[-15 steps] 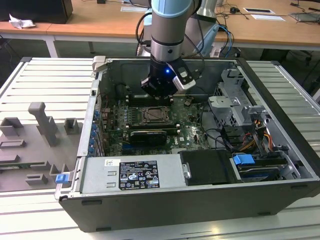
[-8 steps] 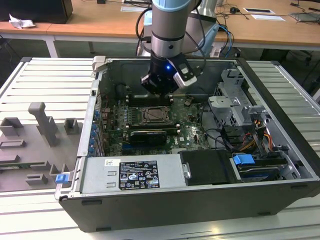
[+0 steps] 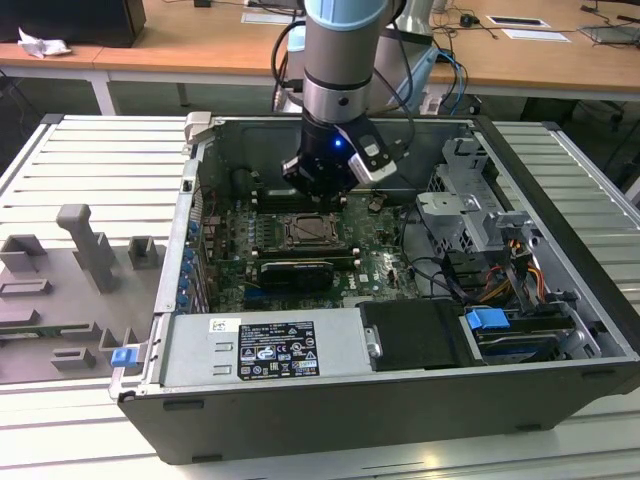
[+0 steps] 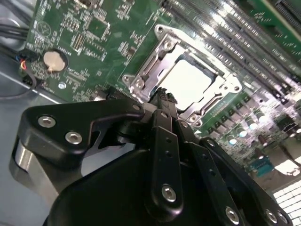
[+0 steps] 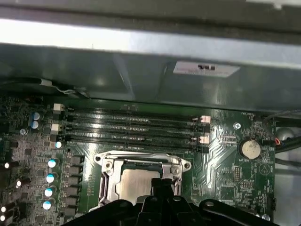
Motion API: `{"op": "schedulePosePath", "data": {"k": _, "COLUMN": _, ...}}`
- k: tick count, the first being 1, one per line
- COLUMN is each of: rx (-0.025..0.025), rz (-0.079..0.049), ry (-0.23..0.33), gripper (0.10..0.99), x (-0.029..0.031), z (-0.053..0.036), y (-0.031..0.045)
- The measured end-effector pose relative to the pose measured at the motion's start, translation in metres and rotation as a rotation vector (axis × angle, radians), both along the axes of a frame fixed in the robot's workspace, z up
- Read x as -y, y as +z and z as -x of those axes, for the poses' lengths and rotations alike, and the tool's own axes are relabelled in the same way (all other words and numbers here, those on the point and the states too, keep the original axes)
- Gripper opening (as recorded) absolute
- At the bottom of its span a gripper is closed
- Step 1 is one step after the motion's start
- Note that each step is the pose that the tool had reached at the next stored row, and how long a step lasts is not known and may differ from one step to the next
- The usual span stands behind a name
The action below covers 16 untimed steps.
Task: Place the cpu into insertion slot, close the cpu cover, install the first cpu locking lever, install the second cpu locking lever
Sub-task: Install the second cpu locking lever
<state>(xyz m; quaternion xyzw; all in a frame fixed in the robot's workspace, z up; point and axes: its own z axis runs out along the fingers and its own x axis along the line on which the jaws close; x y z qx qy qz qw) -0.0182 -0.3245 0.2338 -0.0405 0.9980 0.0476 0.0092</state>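
Arm is down inside the open computer case (image 3: 560,300), with the gripper (image 3: 322,180) just above the insertion slot (image 3: 303,232), which sits on the green motherboard (image 3: 385,262) near the middle of the case, at about 12 o'clock from the black graphics card (image 3: 295,274). In both wrist views the cpu (image 4: 188,82) lies flat in the socket, its pale, matte silver-grey top framed by the cpu cover (image 4: 221,80), a thin, shiny stamped plate with a square window that looks folded down over it. The black fingers (image 4: 162,106) are drawn together to a narrow tip, nothing between them, right at the socket's edge. Judgement: lever work is in hand; whether either lever is latched cannot be told. Done well: push with the closed tip on the thin wire lever only, keep off the chip and the memory slots (image 5: 136,125), and sweep smoothly so the springy wire cannot slip.
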Motion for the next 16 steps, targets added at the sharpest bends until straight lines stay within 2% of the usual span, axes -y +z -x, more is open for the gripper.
{"op": "schedulePosePath", "data": {"k": 6, "rx": 0.0, "rz": 0.0, "ry": 0.0, "gripper": 0.106, "x": 0.0134, "z": -0.0001, "y": -0.0001}}
{"op": "schedulePosePath", "data": {"k": 7, "rx": 0.0, "rz": 0.0, "ry": 0.0, "gripper": 0.106, "x": 0.0198, "z": 0.0, "y": -0.0001}}
{"op": "schedulePosePath", "data": {"k": 10, "rx": 0.0, "rz": 0.0, "ry": 0.0, "gripper": 0.106, "x": 0.0245, "z": 0.0, "y": -0.0006}}
{"op": "schedulePosePath", "data": {"k": 11, "rx": 0.0, "rz": -0.001, "ry": 0.0, "gripper": 0.106, "x": 0.026, "z": -0.0001, "y": -0.0009}}
{"op": "schedulePosePath", "data": {"k": 13, "rx": -0.0001, "rz": -0.014, "ry": 0.0, "gripper": 0.106, "x": 0.0299, "z": 0.0, "y": -0.0015}}
{"op": "schedulePosePath", "data": {"k": 16, "rx": -0.0001, "rz": -0.015, "ry": 0.0, "gripper": 0.106, "x": 0.0371, "z": 0.0, "y": -0.0017}}
